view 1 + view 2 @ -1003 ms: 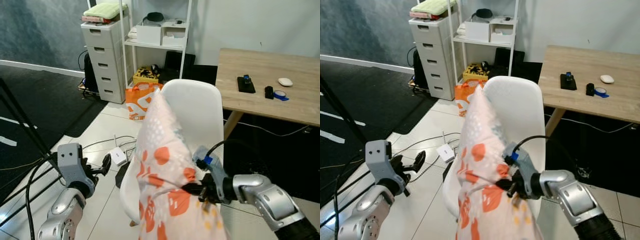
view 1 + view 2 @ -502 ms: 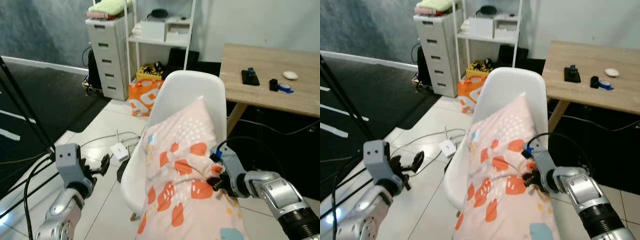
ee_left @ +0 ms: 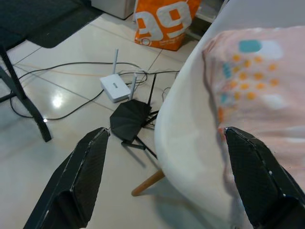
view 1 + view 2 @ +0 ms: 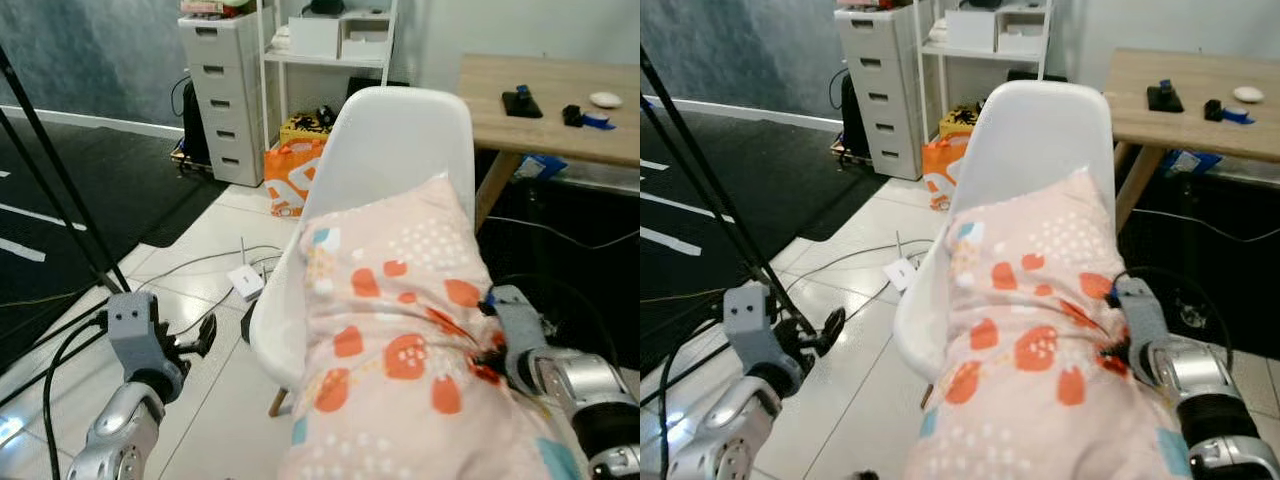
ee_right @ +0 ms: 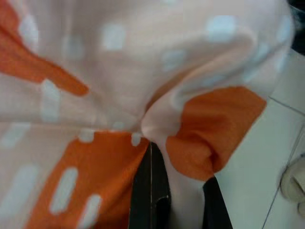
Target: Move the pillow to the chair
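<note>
A pale pink pillow (image 4: 400,330) with orange, white and teal marks lies tilted over the seat of a white shell chair (image 4: 395,140), its top corner against the backrest. My right gripper (image 4: 487,350) is shut on a pinch of the pillow's cloth at its right side; the bunched fabric (image 5: 157,119) hides the fingertips. My left gripper (image 4: 195,340) stands open, low to the left of the chair over the floor, its two black fingers (image 3: 81,176) spread wide with nothing between them.
A wooden table (image 4: 550,130) with small objects stands right behind the chair. A white drawer unit (image 4: 225,90), a white shelf (image 4: 330,50) and an orange bag (image 4: 290,180) are at the back. A router (image 4: 245,283) and cables lie on the floor left of the chair. Black tripod legs (image 4: 60,190) cross the left.
The camera has drawn nearer to the chair. The pillow has come down from upright to lying over the seat, still held by my right gripper. The left gripper stays open and low.
</note>
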Controlling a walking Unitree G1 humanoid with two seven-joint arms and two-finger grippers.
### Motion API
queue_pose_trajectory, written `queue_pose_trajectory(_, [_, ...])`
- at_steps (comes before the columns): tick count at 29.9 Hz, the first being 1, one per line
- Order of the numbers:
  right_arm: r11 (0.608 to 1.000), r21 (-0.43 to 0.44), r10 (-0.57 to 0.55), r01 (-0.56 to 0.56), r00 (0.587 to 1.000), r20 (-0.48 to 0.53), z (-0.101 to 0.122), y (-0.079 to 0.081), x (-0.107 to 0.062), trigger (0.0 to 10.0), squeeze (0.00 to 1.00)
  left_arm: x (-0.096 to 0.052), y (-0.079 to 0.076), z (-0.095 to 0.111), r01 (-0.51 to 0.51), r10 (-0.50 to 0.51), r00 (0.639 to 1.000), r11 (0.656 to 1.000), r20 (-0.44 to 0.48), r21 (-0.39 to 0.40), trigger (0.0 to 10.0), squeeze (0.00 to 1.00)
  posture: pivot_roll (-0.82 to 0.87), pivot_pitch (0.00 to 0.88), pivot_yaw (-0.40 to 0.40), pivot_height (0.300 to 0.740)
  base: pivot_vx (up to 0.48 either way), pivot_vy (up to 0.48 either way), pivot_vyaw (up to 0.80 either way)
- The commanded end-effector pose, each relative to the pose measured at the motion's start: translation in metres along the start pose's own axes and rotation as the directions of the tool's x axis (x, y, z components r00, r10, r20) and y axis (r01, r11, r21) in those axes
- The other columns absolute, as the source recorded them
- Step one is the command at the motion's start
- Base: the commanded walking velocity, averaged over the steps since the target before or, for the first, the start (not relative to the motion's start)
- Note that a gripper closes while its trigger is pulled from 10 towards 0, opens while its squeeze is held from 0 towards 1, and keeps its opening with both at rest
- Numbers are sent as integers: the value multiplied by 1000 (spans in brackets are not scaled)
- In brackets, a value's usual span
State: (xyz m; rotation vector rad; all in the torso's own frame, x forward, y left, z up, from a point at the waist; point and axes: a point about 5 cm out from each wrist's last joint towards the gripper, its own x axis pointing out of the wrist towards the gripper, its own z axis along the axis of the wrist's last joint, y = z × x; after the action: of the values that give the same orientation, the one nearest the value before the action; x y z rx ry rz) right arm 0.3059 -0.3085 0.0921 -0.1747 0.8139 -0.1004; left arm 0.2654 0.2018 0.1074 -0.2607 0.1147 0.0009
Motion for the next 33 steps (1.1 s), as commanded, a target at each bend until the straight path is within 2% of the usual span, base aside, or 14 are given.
queue_pose_trajectory(1, [994,46,-98,97,995,19,-1,-17,-2,10000,0,-2,4,1,-3,3,1000,1000,-5,5,10000,0,-159,87,56,565,0,0,0])
queue_pose_trajectory(11, [920,210,-368,332,916,159,7,-62,-11,10000,0,-2,4,2,0,0,1000,1000,-9,9,10000,0,-151,92,61,535,0,0,0])
queue_pose_trajectory(13, [920,210,-368,332,916,159,7,-62,-11,10000,0,-2,4,2,0,0,1000,1000,-9,9,10000,0,-151,92,61,535,0,0,0])
queue_pose_trajectory(15, [890,264,-432,373,875,218,15,-77,-18,10000,0,-3,5,2,-1,1,1000,1000,-11,10,10000,0,-146,94,65,525,0,0,0])
queue_pose_trajectory(18, [873,290,-466,393,848,253,21,-85,-23,10000,0,-4,4,2,0,0,1000,1000,-12,12,10000,0,-143,97,66,515,0,0,0])
queue_pose_trajectory(21, [872,303,-465,384,843,269,24,-85,-24,10000,0,-4,4,3,1,-1,1000,1000,-12,11,10000,0,-143,98,68,510,0,0,0])
queue_pose_trajectory(25, [936,297,-300,189,868,395,43,-60,-16,10000,0,-5,5,3,1,-1,1000,1000,-15,13,10000,0,-145,101,72,501,0,0,0])
queue_pose_trajectory(26, [936,297,-300,189,868,395,43,-60,-16,10000,0,-5,5,3,1,-1,1000,1000,-15,13,10000,0,-145,101,72,501,0,0,0])
queue_pose_trajectory(28, [975,219,-77,-39,863,499,61,-22,-9,10000,0,-5,5,3,1,-1,1000,1000,-17,15,10000,0,-142,100,74,501,0,0,0])
queue_pose_trajectory(29, [975,219,-77,-39,863,499,61,-22,-9,10000,0,-5,5,3,1,-1,1000,1000,-17,15,10000,0,-142,100,74,501,0,0,0])
queue_pose_trajectory(30, [973,148,71,-176,842,535,70,2,-7,10000,0,-5,5,3,2,-1,1000,1000,-18,16,10000,0,-141,100,74,501,0,0,0])
queue_pose_trajectory(31, [973,148,71,-176,842,535,70,2,-7,10000,0,-5,5,3,2,-1,1000,1000,-18,16,10000,0,-141,100,74,501,0,0,0])
queue_pose_trajectory(32, [962,75,181,-262,819,544,74,20,-7,10000,0,-6,5,3,2,-1,1000,1000,-19,17,10000,0,-141,98,75,501,0,0,0])
queue_pose_trajectory(33, [962,75,181,-262,819,544,74,20,-7,10000,0,-6,5,3,2,-1,1000,1000,-19,17,10000,0,-141,98,75,501,0,0,0])
